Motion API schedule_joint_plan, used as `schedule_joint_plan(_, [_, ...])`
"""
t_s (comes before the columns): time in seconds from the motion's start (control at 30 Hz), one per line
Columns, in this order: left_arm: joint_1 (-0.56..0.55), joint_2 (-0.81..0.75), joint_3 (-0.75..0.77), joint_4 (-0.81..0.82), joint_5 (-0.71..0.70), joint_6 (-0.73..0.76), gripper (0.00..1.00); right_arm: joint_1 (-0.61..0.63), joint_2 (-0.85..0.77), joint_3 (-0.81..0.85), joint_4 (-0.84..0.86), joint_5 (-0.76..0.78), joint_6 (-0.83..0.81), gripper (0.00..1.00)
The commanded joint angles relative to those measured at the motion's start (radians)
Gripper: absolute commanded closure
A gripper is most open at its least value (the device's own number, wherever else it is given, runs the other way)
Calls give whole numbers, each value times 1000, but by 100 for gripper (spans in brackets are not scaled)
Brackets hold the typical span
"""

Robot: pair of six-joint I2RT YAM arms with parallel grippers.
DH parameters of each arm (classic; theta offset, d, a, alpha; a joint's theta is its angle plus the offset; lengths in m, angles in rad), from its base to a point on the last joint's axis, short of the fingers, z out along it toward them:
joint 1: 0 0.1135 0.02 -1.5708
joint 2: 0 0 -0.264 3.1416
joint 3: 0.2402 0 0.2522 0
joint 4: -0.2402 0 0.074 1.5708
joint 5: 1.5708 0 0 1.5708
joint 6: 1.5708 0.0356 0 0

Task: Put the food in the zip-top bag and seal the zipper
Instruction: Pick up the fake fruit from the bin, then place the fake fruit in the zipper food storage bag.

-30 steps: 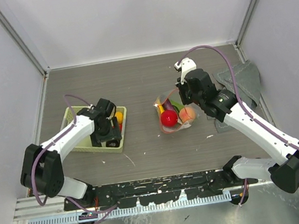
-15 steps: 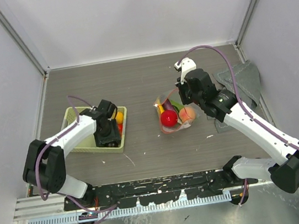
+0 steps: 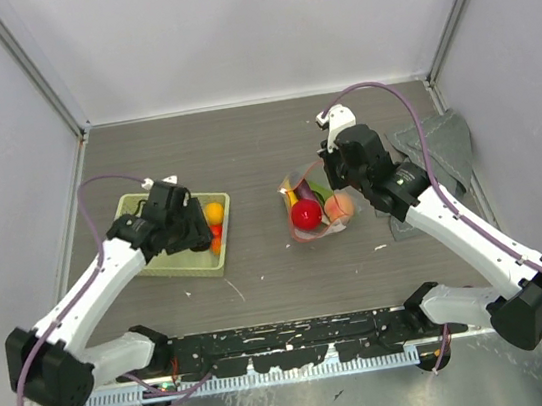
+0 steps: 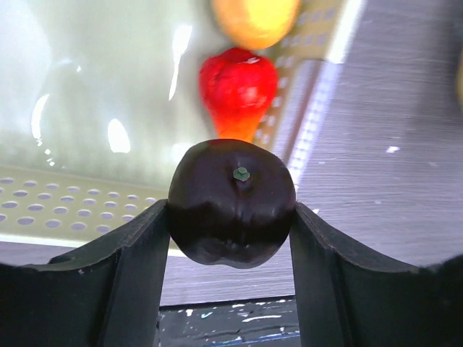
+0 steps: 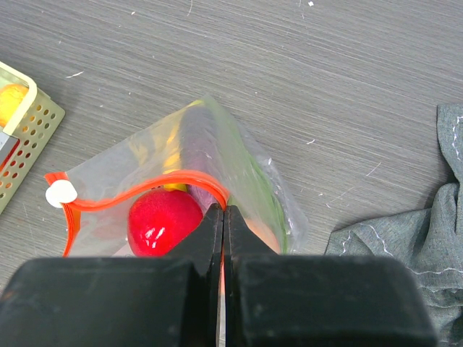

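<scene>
My left gripper (image 4: 230, 224) is shut on a dark purple round food piece (image 4: 231, 202), lifted above the pale green basket (image 3: 148, 263). In the basket lie a red piece (image 4: 237, 90) and an orange-yellow piece (image 4: 255, 18). The left gripper (image 3: 192, 232) hangs over the basket's right half. The clear zip-top bag (image 5: 217, 166) lies mid-table with its mouth held open. A red ball (image 5: 163, 220), yellow and green pieces sit inside it. My right gripper (image 5: 223, 217) is shut on the red-orange zipper (image 5: 145, 184) at the bag's mouth. The bag (image 3: 314, 207) sits below the right gripper (image 3: 338, 191).
A grey folded cloth (image 3: 441, 154) lies at the right side of the table, also at the right wrist view's edge (image 5: 427, 238). The basket's corner (image 5: 22, 137) shows left of the bag. Grey walls enclose the table on three sides.
The left gripper closed on the dark purple piece in the basket and lifted, and the left arm swung its elbow outward to the left. The right arm and bag stayed still.
</scene>
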Motion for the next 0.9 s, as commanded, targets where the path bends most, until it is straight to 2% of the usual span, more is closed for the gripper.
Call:
schedule_joint_plan(0.0, [-57, -128, 28, 136, 22, 29, 67, 1, -27, 18, 54, 2, 9, 100])
schedule_joint_plan(0.17, [-147, -193, -6, 323, 29, 60, 68, 1, -22, 26, 52, 1, 5, 100])
schedule_joint_plan(0.4, [-316, -149, 0, 565, 20, 128, 68, 1, -17, 34, 46, -40, 4, 100])
schedule_joint_plan(0.6, [-487, -72, 27, 759, -22, 296, 69, 1, -13, 34, 45, -46, 2, 100])
schedule_joint_plan(0.87, [-616, 55, 67, 906, -80, 529, 70, 1, -14, 34, 46, -53, 2, 100])
